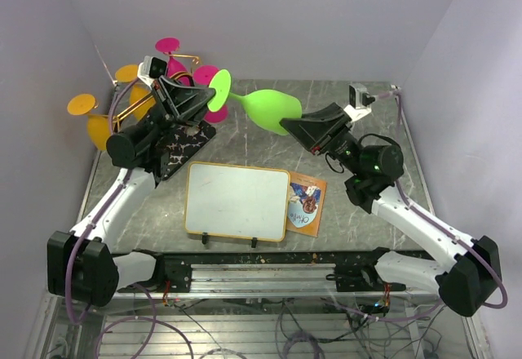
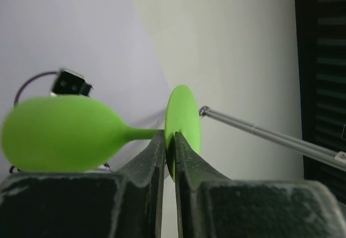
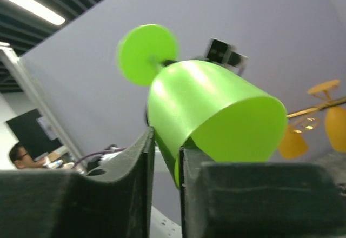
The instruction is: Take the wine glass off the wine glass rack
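I hold the green wine glass (image 1: 265,111) sideways in the air, just beside the wine glass rack (image 1: 189,140). My left gripper (image 2: 169,140) is pinched shut on its round foot. My right gripper (image 3: 166,151) is pinched on the bowl's edge. The glass looks free of the gold arms. Next, I think I must carry it away slowly and set it down softly.

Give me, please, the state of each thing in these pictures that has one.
green wine glass: held level in the air at both ends.
left gripper: shut on the glass's foot.
right gripper: shut on the bowl's rim.
wine glass rack: upright, holds pink glasses and orange glasses.
whiteboard: flat, blank.
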Controlling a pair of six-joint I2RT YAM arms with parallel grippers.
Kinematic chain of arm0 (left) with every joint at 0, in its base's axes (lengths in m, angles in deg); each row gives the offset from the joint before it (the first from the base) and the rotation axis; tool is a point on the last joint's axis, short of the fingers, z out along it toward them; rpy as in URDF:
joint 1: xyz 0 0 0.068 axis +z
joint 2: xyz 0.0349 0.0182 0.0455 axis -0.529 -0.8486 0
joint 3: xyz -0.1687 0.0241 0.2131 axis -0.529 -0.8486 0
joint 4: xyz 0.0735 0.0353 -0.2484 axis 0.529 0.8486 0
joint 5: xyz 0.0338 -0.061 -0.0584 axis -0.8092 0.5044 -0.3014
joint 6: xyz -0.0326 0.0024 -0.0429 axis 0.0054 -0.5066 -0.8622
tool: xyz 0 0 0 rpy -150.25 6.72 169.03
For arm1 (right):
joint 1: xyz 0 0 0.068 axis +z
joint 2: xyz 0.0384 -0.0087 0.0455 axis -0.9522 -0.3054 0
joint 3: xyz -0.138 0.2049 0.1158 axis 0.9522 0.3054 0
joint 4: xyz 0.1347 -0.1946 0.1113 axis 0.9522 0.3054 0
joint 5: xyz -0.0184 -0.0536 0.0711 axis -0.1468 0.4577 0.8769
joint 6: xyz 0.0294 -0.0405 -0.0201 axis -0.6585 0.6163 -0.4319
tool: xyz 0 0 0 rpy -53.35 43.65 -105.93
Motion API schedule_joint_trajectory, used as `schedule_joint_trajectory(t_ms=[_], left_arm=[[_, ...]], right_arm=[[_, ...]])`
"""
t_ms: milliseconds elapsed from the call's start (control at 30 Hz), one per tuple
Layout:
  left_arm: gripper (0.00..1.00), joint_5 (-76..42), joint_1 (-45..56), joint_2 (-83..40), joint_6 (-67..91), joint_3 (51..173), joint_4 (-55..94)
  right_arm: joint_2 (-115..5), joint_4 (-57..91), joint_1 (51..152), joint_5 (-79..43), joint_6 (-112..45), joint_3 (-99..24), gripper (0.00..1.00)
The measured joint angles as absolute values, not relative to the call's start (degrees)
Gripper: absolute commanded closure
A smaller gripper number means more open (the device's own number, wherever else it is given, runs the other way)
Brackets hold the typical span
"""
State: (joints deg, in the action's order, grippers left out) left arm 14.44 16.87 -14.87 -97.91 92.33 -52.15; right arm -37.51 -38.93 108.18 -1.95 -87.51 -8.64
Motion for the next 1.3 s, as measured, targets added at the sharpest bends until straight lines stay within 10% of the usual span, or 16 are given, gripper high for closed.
schedule_joint_trajectory(t_ms=[300, 667, 1300], left_arm=[[0.11, 12.96, 14.53, -12.58, -87.79, 92.26, -38.09], [0.08, 7.25, 14.46, -3.94, -53.96, 106.54, 12.81], [0.1, -8.22, 14.46, -9.47, -26.81, 124.18, 51.93]], right_arm=[[-28.48, -32.37, 108.53, -8.71, -83.19, -10.19, 1.0], [-40.18, 20.61, 108.2, -39.28, -71.73, -36.82, 1.0], [-72.24, 68.83, 101.32, -38.19, -45.81, -60.77, 0.98]])
